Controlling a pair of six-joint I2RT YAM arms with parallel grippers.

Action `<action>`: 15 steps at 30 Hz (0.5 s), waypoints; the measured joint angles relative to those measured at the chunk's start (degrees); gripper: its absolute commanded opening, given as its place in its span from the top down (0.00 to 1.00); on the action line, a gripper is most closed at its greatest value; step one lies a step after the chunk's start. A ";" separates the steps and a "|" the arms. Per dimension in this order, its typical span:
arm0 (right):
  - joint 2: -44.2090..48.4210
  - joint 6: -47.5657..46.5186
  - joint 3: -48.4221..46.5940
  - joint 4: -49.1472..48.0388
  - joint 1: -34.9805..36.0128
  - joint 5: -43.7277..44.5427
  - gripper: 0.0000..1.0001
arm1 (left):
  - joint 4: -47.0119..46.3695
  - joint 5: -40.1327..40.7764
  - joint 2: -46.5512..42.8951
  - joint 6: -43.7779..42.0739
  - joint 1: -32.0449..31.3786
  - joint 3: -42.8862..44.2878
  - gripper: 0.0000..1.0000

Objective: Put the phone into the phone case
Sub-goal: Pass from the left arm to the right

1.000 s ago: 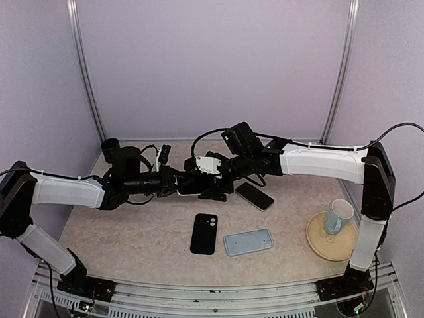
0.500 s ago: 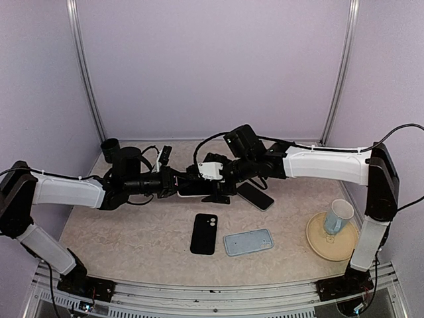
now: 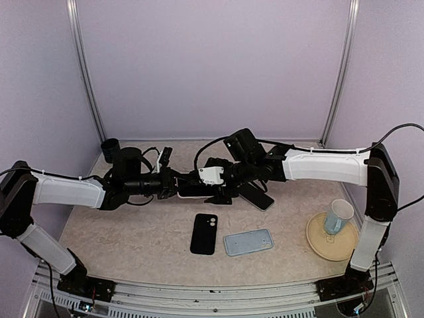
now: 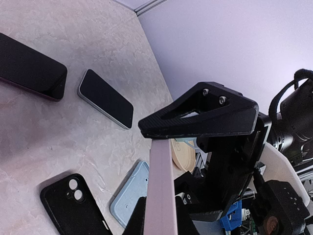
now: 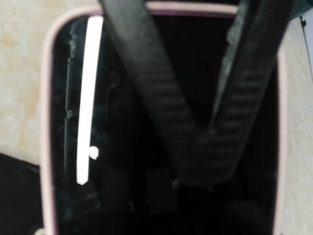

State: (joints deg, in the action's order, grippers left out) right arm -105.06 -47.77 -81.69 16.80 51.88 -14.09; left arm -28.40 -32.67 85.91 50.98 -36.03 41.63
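- Phone (image 3: 191, 191): dark glossy screen with a pink rim all round. It is held above the middle of the table (image 3: 132, 232), between the two wrists. Whether the rim is a case or the phone's own frame cannot be told.
- Left gripper (image 3: 175, 185): closed on the phone, one black triangular finger (image 4: 200, 115) on each flat face. The left wrist view shows the pink edge end-on.
- Right gripper (image 3: 222, 182): right against the phone's other end. Its camera looks straight at the screen. It stands wide open, and does not have hold yet.
- Black case (image 3: 204, 233) and light-blue case (image 3: 248, 242): flat on the table, side by side, nearer the bases.
- Dark phone (image 3: 258, 197): flat, just under the right forearm.
- Cup (image 3: 339, 216): upright on a tan plate (image 3: 318, 244) at the right edge.
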 measured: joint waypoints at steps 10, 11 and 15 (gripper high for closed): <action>1.09 -1.20 2.40 -2.29 0.15 0.57 0.17 | 0.28 -1.07 0.02 0.28 0.02 0.00 1.00; 1.16 -1.33 2.58 -2.58 0.15 0.76 0.19 | 0.22 -1.20 0.02 0.33 0.04 0.00 1.00; 1.36 -1.36 2.89 -3.61 0.15 1.29 0.31 | -0.26 -1.33 0.13 0.66 0.31 0.00 1.00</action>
State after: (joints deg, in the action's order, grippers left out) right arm -103.70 -49.12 -78.81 13.19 52.03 -12.80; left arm -28.67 -34.00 86.04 51.64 -35.73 41.63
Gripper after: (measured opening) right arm 0.775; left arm 0.099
